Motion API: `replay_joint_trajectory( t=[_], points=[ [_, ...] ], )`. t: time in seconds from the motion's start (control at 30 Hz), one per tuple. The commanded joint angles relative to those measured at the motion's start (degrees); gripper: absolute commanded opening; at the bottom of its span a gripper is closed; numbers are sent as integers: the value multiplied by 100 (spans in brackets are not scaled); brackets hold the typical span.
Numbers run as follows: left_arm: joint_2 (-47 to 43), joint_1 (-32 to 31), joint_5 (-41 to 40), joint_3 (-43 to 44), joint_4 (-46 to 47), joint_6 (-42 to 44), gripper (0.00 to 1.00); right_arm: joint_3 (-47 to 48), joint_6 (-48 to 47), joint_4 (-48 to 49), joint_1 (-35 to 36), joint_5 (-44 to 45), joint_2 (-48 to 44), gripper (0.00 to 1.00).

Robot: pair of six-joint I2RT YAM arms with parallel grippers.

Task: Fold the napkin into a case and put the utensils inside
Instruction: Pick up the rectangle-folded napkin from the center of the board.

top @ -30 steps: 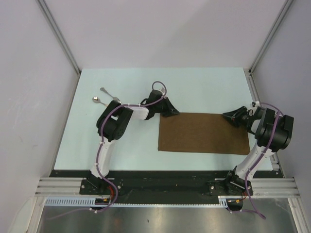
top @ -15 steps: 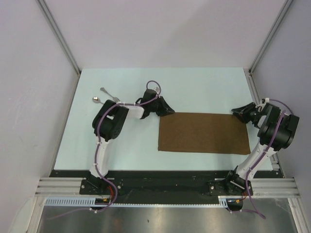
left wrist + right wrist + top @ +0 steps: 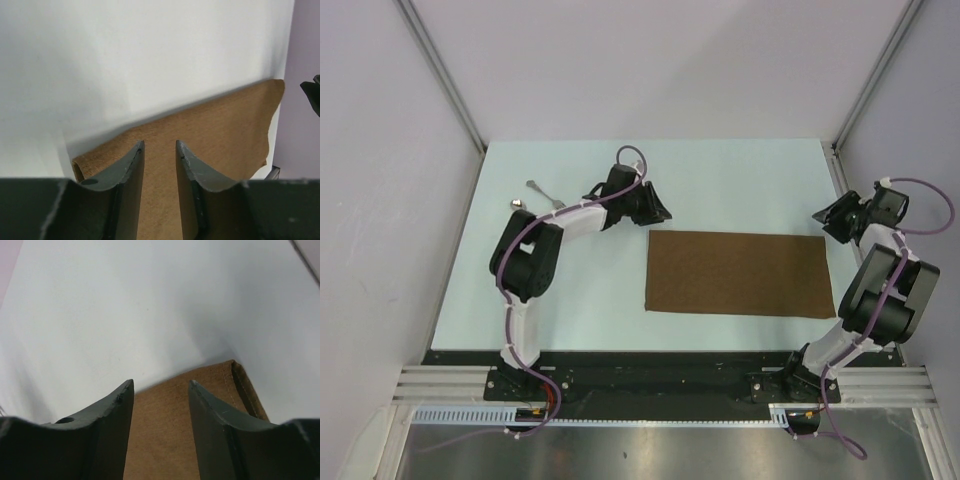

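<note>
Currently: napkin (image 3: pixel 737 274) lies flat on the tabletop as a half-folded rectangle, its far corners just ahead of left pincer (image 3: pixel 660 212) and right pincer (image 3: pixel 823 214). Both are parted and empty. Step: folding. Next, probably: regrip the far edge and fold again. Fork (image 3: pixel 544 191) and spoon (image 3: pixel 517 204) lie well left of the left pincer.

Pale green table (image 3: pixel 740 185) (plain grey walls (image 3: pixel 650 70) behind)

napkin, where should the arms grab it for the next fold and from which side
Probably the two far corners of the napkin, one per arm, coming in low from the far side. It lies flat and thin, so only its edges can be pinched, and the open left gripper and right gripper face those corners.
</note>
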Motion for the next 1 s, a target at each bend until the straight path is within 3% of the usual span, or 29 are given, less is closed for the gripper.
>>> replay_joint_trajectory(
  t=[0.0,0.13,0.33,0.47,0.57,0.73,0.97],
  points=[
    [-323,74,11,-175,-70,108,33,-191,-366,-385,8,143,-477,53],
    [-60,144,179,-247,19,-25,29,-315,-253,-51,-106,-568,-241,54],
    [300,364,-304,121,-886,282,29,-245,-445,11,-211,-491,261,53],
    [564,382,-787,789,-2009,660,28,-148,-709,-85,-273,-263,419,55],
    [268,303,-911,764,-2083,713,30,10,-832,-322,-238,62,323,56],
    [-445,22,-1105,712,-2223,819,43,370,-1061,-1394,17,1450,-291,60],
    [-1728,-531,-999,-140,-1854,732,45,-32,-1631,-2273,280,2664,-652,67]
  ],
)
